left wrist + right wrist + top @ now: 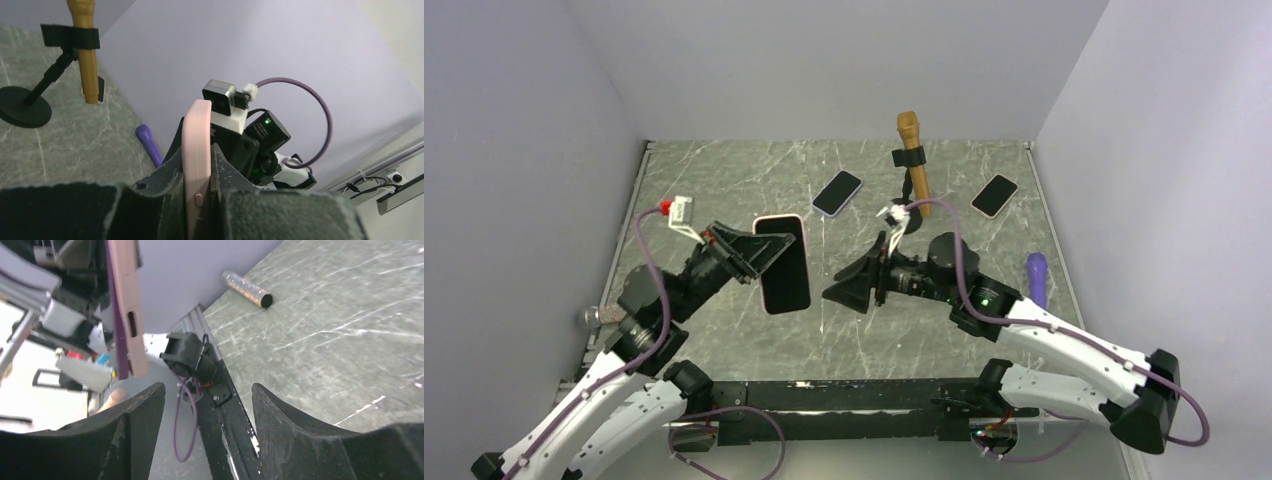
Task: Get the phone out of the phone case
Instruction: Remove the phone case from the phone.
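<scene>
**Finding 1: task item.** The phone [784,268] sits inside its pink case [196,147]. No corner of the case is peeled back in any view. The cased phone is held off the table, left of the microphone stand [913,165] and nearer the arm bases, with its dark screen facing up.

**Finding 2: left gripper [762,252].** It is clamped on the cased phone. The left wrist view shows the pink edge, side buttons visible, pinched between both fingers.

**Finding 3: right gripper [206,390].** Its fingers are spread and hold nothing. It lies on the base side of the microphone stand, near the phone but not touching it. In its own camera the case hangs up and to the left of the gap between the fingers, so the gripper is not lined up with it.

**Finding 4: other items.** Two spare phones lie flat, one [837,193] just left of the microphone stand and one [995,195] to its right. Neither is involved.

**Assessment.** The step in hand appears to be presenting the phone for a two-handed separation, and the separation has not begun. The next move likely calls for the right gripper to come across to the free long edge or a corner. It should grip the case lip alone and pry it off while the left grip holds firm. Because the left fingers pinch case and phone together, they may resist release, so a regrip could be needed.
</scene>
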### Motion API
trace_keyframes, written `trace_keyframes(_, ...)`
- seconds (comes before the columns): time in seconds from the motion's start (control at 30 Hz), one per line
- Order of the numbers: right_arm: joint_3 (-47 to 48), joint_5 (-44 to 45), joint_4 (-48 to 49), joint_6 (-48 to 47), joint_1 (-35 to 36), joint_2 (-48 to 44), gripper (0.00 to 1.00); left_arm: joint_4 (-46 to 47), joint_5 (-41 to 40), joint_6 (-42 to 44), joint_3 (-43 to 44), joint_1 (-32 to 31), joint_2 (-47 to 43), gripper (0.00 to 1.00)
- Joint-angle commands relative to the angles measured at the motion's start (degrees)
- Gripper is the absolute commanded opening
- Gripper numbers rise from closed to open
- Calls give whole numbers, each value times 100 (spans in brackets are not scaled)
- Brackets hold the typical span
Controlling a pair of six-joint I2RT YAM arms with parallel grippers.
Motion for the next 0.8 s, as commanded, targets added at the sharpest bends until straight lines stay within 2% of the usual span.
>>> trace_keyframes(0.0, -62, 487, -414, 1032, -156, -510, 68, 390, -636, 203, -80, -89, -579, 0)
trace_keyframes(0.07, -232, 184, 287, 1524, -157, -628, 64, 352, -720, 226, -94, -76, -589, 0)
trace_keyframes(0.13, -294, -171, 923, 1924, -161, -570, 56, 369, -703, 193, -117, -77, -580, 0)
trace_keyframes(0.27, -165, -698, 1579, 2287, -149, -139, 41, 436, -702, 52, -198, -76, -634, 0)
trace_keyframes(0.37, -281, -822, 2140, 2508, -123, 104, 36, 494, -700, -31, -262, -78, -653, 0)
trace_keyframes(0.77, -279, -876, 2369, 2447, 12, 353, 29, 701, -548, -153, -302, -77, -461, 0)
